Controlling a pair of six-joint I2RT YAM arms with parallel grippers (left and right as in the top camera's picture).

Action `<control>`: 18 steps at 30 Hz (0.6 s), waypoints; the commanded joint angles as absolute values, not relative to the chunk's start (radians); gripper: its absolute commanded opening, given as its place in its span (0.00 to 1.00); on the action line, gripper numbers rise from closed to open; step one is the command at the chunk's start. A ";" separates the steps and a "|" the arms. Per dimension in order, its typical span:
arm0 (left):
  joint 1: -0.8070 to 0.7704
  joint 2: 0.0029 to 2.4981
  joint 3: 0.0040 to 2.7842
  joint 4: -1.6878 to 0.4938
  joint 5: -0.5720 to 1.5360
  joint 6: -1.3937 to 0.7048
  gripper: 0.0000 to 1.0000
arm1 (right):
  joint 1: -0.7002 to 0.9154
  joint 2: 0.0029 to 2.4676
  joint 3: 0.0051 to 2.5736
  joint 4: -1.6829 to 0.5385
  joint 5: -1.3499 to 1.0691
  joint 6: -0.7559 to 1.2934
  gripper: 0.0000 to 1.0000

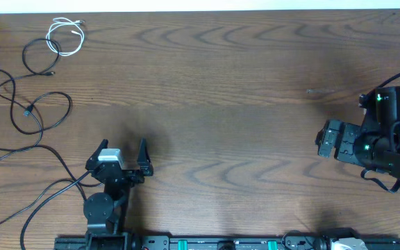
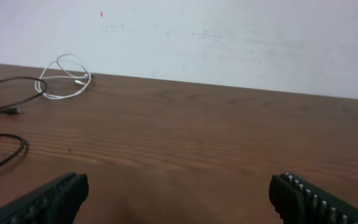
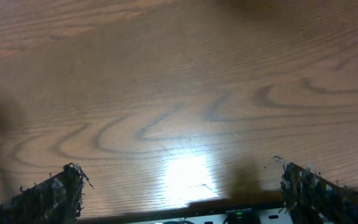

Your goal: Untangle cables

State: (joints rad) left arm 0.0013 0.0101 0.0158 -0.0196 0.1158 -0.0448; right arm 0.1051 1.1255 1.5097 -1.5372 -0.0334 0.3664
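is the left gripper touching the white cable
Apart. The overhead view shows the left gripper open near the front, with a wide gap to the white cable coiled in the far left corner.

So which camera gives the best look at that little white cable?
The overhead view: it shows the white cable from above, its loops spread out flat. The left wrist view catches it from a low angle, with the loops squashed together. The right wrist view shows the wood of the table, but no white cable.

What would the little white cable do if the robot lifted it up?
The white cable lies in loose loops, so it would probably flop and dangle. It looks thin, so likely very light. Pushed, it might slide on the smooth table, not roll.
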 commanded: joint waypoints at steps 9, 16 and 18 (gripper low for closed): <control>-0.003 0.001 0.004 -0.070 0.085 0.030 0.98 | 0.099 1.126 1.514 -1.538 -0.029 0.373 0.99; -0.003 0.001 0.004 -0.066 0.092 0.030 0.98 | 0.099 1.126 1.514 -1.538 -0.029 0.373 0.99; -0.003 0.002 0.004 -0.066 0.093 0.030 0.98 | 0.099 1.126 1.514 -1.538 -0.029 0.373 0.99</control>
State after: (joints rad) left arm 0.0013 0.0101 0.0181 -0.0261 0.0902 0.0086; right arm 0.1051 1.1255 1.5097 -1.5372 -0.0334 0.3664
